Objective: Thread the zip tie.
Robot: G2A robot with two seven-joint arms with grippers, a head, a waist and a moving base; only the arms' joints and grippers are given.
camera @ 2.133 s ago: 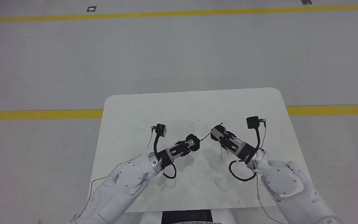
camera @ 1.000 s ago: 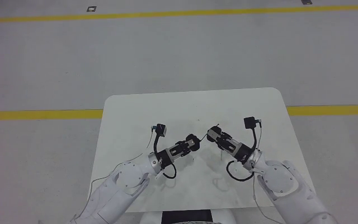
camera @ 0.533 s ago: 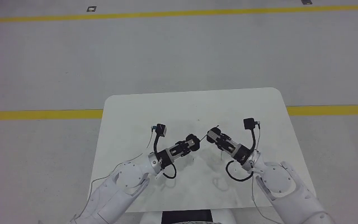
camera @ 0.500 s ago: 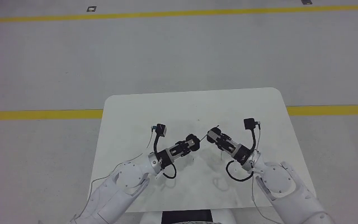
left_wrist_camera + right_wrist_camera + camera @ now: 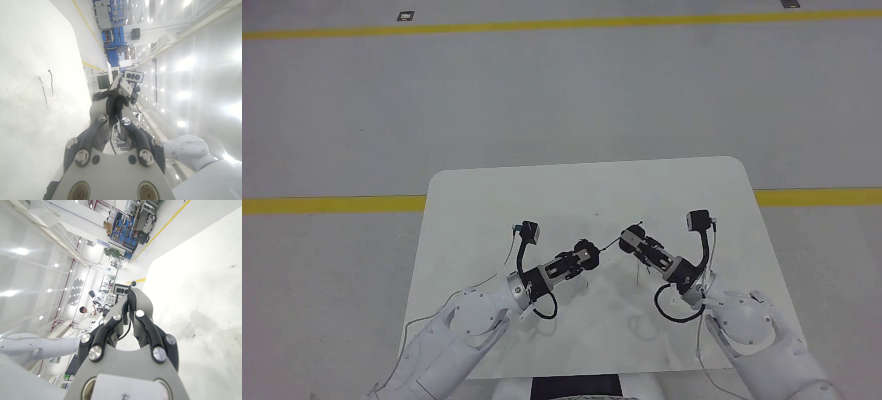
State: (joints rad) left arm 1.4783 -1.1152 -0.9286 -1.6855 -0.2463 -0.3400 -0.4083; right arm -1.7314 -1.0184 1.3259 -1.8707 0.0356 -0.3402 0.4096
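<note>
You have the white table point(image 5: 492, 200) beneath everything, and both grippers are raised over its middle, facing each other with their tips close together. Your left gripper point(image 5: 589, 251) points toward the right one. In its wrist view its dark fingers point(image 5: 110, 106) are drawn together, but you cannot tell from there whether the tie's tail sits between them. Your right gripper point(image 5: 628, 239) is clamped on the zip tie point(image 5: 133, 283). The black strap runs between its grey fingers, the small square head pokes out just past the fingertips, and the rest curls back in a loop beneath them. From above, the tie shows as a thin dark line off the right gripper's tip.
</note>
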